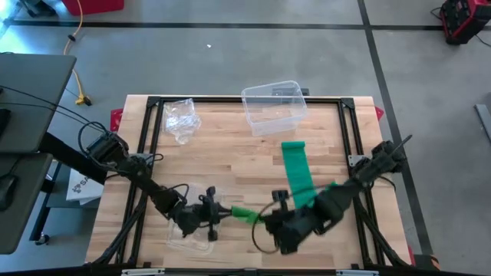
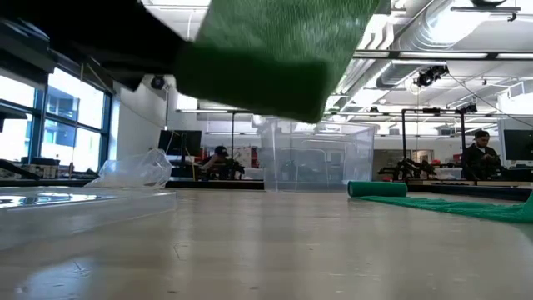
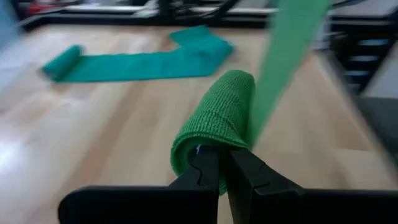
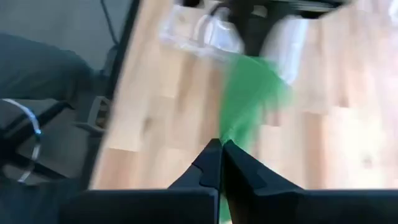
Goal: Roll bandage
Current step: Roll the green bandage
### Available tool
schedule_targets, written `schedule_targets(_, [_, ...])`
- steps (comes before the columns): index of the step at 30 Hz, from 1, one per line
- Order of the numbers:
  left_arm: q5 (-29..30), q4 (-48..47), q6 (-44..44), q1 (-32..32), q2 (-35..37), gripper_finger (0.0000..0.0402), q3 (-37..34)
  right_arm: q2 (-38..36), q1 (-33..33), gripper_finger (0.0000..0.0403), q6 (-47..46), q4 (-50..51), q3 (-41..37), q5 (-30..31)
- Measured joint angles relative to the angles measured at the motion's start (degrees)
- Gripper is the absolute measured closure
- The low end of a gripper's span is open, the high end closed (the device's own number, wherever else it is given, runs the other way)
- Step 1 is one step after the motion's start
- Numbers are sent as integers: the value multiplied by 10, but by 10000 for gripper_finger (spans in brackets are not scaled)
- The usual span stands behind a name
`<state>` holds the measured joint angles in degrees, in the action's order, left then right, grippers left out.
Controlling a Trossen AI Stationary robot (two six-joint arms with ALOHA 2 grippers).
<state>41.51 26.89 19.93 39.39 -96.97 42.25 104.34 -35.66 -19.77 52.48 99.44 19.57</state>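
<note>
- Left gripper near the front edge of the table, clamped on the rolled end of the green bandage; right gripper just beside, pinched tight on the strip.
- Separate teal bandage laid flat toward the middle, far end just short of the clear bin; nothing clearly seen inside the bin.
- Crumpled plastic bag at the back left; bare wood between bag and grippers.
- Low across the table: bandage hanging close overhead, small roll lying right of the bin, wide bare tabletop in front.
- Left wrist: fingertips closed on the roll, strip rising taut.
- Right wrist: fingertips together on the strip.
</note>
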Motion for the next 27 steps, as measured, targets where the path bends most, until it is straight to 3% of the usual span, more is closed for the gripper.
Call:
schedule_targets(8, [-88, 16, -28, 41, 0, 401, 51, -11, 108, 403, 71, -7, -19, -72])
schedule_targets(12, [-75, 24, -37, 49, 1, 401, 60, -10, 132, 403, 97, -50, -29, -124])
schedule_targets(19, [26, -62, 12, 22, 0, 401, 59, -10, 63, 403, 110, -123, -20, -172])
schedule_targets(24, [13, -91, 40, -19, -3, 401, 59, -10, 5, 403, 104, -180, -20, -200])
schedule_targets(27, [-18, -78, 17, -32, -3, 401, 59, -11, -13, 403, 110, -192, -20, -180])
